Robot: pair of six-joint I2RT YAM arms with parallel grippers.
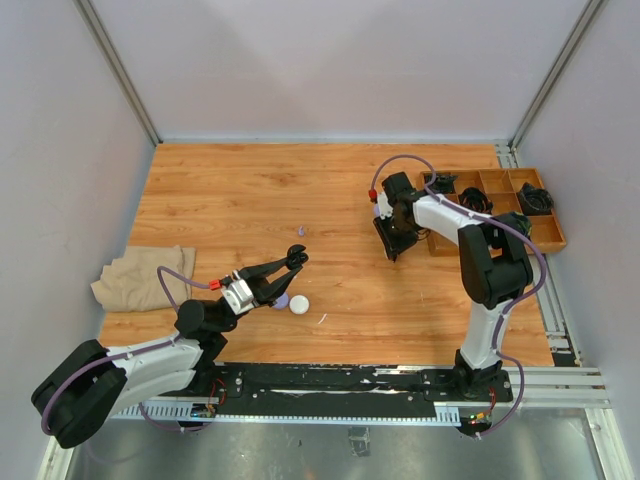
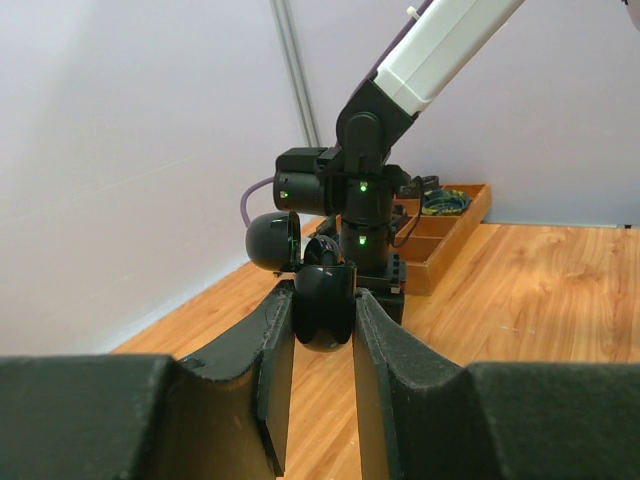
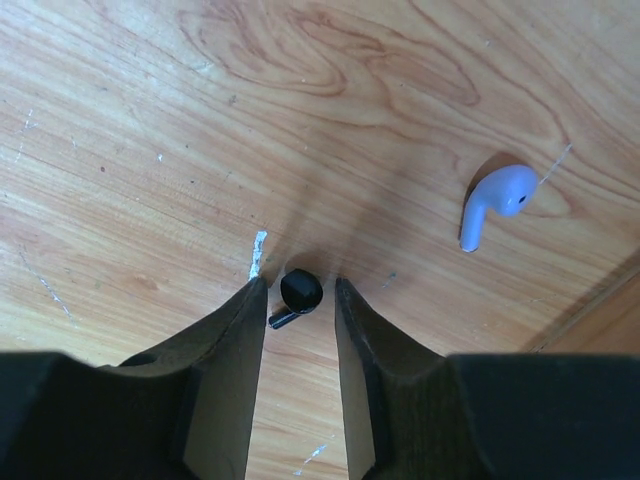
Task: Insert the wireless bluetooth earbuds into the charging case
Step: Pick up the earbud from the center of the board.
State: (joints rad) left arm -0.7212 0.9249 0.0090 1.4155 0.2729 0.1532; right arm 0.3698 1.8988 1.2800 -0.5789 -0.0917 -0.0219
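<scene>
Jaws of my right arm stand slightly spread astride the black earbud [image 3: 300,292] on the desk [image 3: 150,150], its stem slanting across the gap; my left jaws pinch the open charging case [image 2: 322,305], well apart.

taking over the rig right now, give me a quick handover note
Left gripper: shut on the black charging case, lid open, held above the table.
Right gripper: open, jaws on either side of a black earbud lying on the table, not yet gripped.
A pale lavender earbud lies loose nearby.
Done: case open and held.
Left: pick up the black earbud and seat it in the case.
</scene>
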